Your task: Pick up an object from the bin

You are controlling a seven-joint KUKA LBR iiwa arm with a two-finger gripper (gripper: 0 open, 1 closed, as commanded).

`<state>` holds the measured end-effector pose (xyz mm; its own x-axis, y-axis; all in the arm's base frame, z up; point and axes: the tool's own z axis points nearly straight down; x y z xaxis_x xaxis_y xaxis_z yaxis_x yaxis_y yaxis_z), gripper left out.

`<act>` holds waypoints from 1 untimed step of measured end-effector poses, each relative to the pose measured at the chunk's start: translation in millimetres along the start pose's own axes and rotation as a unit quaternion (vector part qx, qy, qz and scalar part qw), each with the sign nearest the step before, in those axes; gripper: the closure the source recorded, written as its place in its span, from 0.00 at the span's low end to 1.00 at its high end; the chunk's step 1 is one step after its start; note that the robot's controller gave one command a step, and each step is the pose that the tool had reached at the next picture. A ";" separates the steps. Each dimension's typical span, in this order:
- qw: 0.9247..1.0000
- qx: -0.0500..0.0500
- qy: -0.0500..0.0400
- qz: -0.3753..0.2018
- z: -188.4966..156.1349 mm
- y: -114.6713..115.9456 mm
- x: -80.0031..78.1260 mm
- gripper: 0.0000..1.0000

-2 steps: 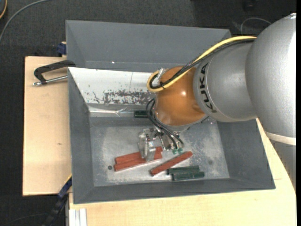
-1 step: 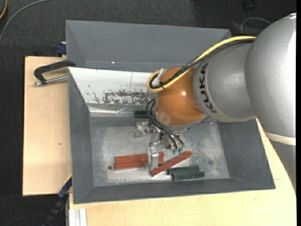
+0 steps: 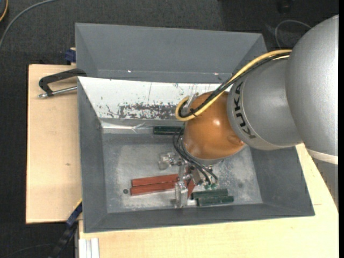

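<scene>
A: The arm [image 3: 290,90] is in from the right, its orange cover [image 3: 209,133] low over the floor of the grey bin [image 3: 161,47], with a yellow cable [image 3: 242,71] looping back along the wrist.

B: And the gripper [image 3: 183,191]?

A: Down near the front wall, right at the right-hand end of the flat red bars [image 3: 153,186]. They look like two strips lying side by side, running leftwards across the floor.

B: Wide or closed on them?

A: I cannot tell. The metal parts sit in a tight cluster under the cover, and how wide the gripper stands is not clear. Nor can I see whether red is actually between them.

B: What else is close by?

A: A dark green bar [image 3: 215,199] just to the gripper's right, lying flat along the front wall. A second dark green bar [image 3: 167,129] lies at the foot of the back wall, well apart from the first. There is also a small dark piece [image 3: 126,192] just off the left end of the red bars.
</scene>
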<state>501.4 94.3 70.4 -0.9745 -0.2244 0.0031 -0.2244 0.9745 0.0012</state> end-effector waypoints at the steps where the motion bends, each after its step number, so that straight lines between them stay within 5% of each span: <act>1: 0.974 0.002 -0.005 -0.227 -11.4 -35.7 -9.6 0.00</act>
<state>518.7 61.7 81.8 -0.7751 -0.6318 -0.0064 -0.6318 0.7751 -0.0029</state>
